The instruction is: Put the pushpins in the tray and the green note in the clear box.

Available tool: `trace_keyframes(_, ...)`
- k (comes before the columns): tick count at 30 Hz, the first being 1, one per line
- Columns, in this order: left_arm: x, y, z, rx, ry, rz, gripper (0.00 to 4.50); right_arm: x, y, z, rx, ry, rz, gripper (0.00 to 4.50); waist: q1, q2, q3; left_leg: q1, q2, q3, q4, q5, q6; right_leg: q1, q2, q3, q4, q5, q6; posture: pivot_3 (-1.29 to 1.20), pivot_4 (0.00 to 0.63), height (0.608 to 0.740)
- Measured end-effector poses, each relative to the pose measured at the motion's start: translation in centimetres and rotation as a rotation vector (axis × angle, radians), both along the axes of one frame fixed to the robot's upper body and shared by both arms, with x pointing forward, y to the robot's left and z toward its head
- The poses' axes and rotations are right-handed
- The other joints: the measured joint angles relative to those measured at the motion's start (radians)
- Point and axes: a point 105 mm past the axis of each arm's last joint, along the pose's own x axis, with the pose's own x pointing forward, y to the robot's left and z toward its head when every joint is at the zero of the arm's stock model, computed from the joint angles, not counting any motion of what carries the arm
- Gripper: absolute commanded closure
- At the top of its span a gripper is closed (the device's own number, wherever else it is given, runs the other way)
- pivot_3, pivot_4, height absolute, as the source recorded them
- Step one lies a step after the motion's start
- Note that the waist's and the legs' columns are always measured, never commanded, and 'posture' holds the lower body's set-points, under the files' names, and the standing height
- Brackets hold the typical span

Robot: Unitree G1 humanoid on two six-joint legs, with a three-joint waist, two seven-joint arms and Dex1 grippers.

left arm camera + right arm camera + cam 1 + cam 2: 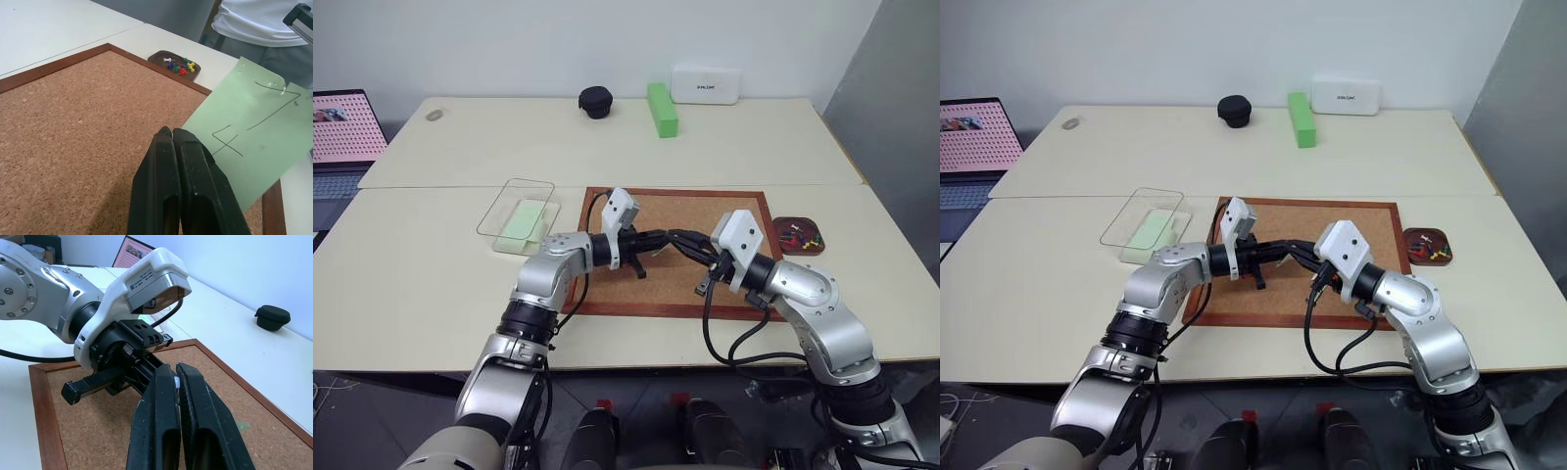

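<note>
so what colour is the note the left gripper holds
Pale green note with black pen marks, clearest in the left wrist view.

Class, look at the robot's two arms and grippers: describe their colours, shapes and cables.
Both arms are silver-grey metal with rounded joints and black collars. Each wrist carries a white boxy camera housing. Black cables loop beside them. The left gripper and right gripper each have two long black fingers.
</note>
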Motion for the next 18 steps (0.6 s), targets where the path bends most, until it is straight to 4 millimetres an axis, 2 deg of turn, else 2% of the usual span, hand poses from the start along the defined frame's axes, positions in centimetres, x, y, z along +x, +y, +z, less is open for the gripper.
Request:
trace_keyframes(7, 0.2, 0.1, 0.0, 0.003, -0.002, 0.018, 4.44, 0.2, 0.0, -0.4, -0.03, -0.013, -0.008, 4.5, 0.0, 0.0, 0.0, -0.001, 0.0, 0.0, 0.0, 0.0, 0.0, -0.001, 0.0, 0.0, 0.0, 0.0, 0.0, 0.0, 0.15, 0.74)
trace_keyframes(15, 0.5, 0.3, 0.0, -0.007, -0.002, 0.059, 4.44, 0.3, -0.6, -1.9, -0.063, 0.032, -0.026, 4.5, 0.0, 0.0, 0.0, -0.001, 0.0, 0.0, 0.0, 0.0, 0.0, -0.001, 0.0, 0.0, 0.0, 0.0, 0.0, 0.0, 0.15, 0.74)
trace_keyframes(18, 1.2, 0.6, 0.5, -0.092, 0.071, 0.127, 4.44, 0.5, -0.9, -2.1, -0.072, 0.034, -0.031, 4.5, 0.0, 0.0, 0.0, -0.001, 0.0, 0.0, 0.0, 0.0, 0.0, -0.001, 0.0, 0.0, 0.0, 0.0, 0.0, 0.0, 0.15, 0.74)
